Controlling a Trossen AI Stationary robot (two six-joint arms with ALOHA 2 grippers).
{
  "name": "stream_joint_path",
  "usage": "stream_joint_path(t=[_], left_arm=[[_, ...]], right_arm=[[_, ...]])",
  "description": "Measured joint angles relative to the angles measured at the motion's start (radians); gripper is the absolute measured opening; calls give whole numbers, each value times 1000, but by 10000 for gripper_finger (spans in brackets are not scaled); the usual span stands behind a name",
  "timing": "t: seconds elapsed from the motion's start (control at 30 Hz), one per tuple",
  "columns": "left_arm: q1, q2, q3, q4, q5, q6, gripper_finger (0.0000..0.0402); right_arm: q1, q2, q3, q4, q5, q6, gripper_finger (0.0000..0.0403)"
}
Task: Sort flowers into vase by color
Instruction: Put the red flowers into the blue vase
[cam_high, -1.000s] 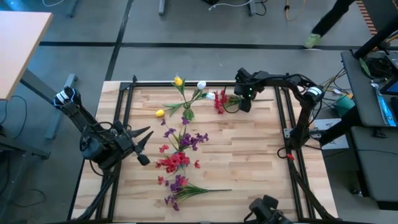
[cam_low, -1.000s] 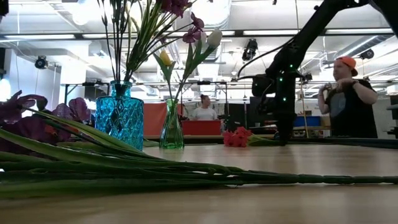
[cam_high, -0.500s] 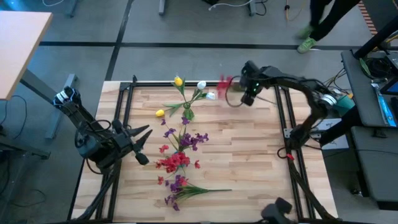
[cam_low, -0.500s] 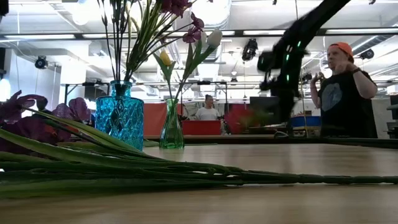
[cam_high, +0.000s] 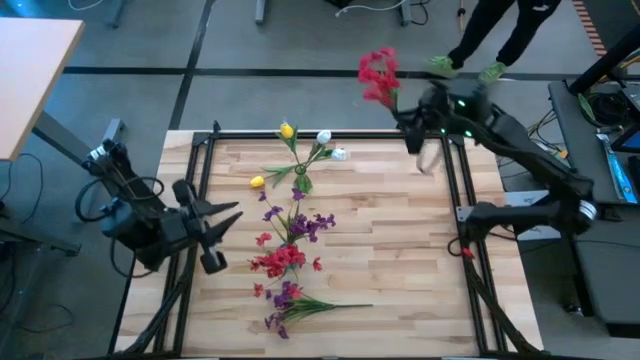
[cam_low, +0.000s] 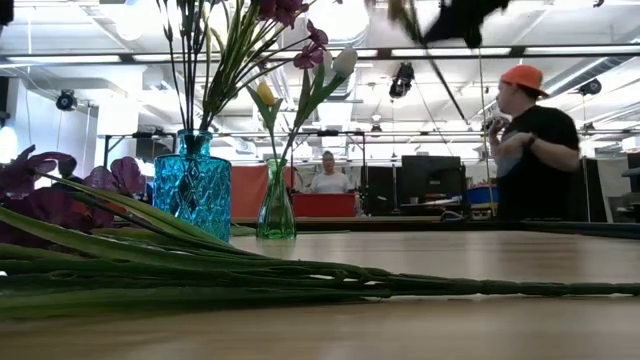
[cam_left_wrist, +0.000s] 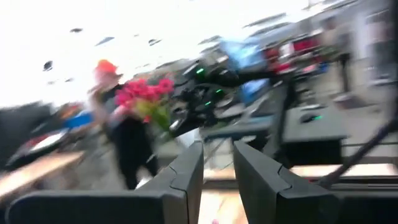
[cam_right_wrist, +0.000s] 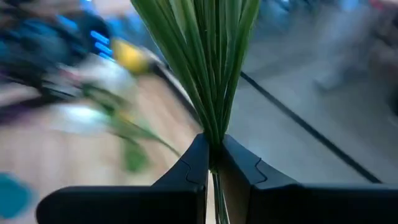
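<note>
My right gripper (cam_high: 412, 128) is raised high over the table's far right corner, shut on a red flower (cam_high: 378, 75). The flower's red cluster also shows in the left wrist view (cam_left_wrist: 144, 93). A yellow bud (cam_high: 287, 130) and white buds (cam_high: 323, 137) stand in a green vase (cam_low: 277, 205), purple flowers in a blue vase (cam_low: 192, 185). Red clusters (cam_high: 280, 260) show mid-table. A purple flower (cam_high: 290, 300) lies on its side near the front edge. At the table's left edge my left gripper (cam_high: 222, 238) is slightly open around nothing (cam_left_wrist: 216, 168). My right gripper pinches the red flower's bundle of green stems and leaves (cam_right_wrist: 213, 140) between its two fingers, which lie across the bundle. The flower is lifted clear of the table. Its red cluster points up and toward the far left, and a thin stem end (cam_high: 432, 160) trails below the fingers.
A black frame (cam_high: 452, 190) runs round the wooden tabletop. A person in an orange cap (cam_low: 530, 150) stands beyond the far right corner, with legs showing in the high view (cam_high: 490, 40). Bare wood lies on the table's right half (cam_high: 400, 240).
My right gripper has risen steeply from the far right of the table and carried the red flower with it. The flower lay on the wood a second ago and now stands high, clear of the table. My left gripper has drawn back a little toward the left edge.
</note>
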Motion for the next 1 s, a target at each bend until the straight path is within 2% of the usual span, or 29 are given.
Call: stream_joint_path(t=[0.1,0.17,0.33,0.5,0.7,1.0], left_arm=[[36,15,68,-159,182,-104,74],[74,39,108,-239,268,-172,74],[183,140,178,-262,316,-222,74],[253,251,267,-266,376,-222,75],[317,378,424,-384,457,-238,96],[425,523,602,-442,460,-256,201]], right_arm=[[131,-62,3,40,-15,24,18],[232,-89,3,85,-12,35,18],[466,-102,8,175,4,47,18],[634,-57,61,176,50,24,18],[731,43,141,180,77,-5,18],[780,155,235,176,77,-27,18]])
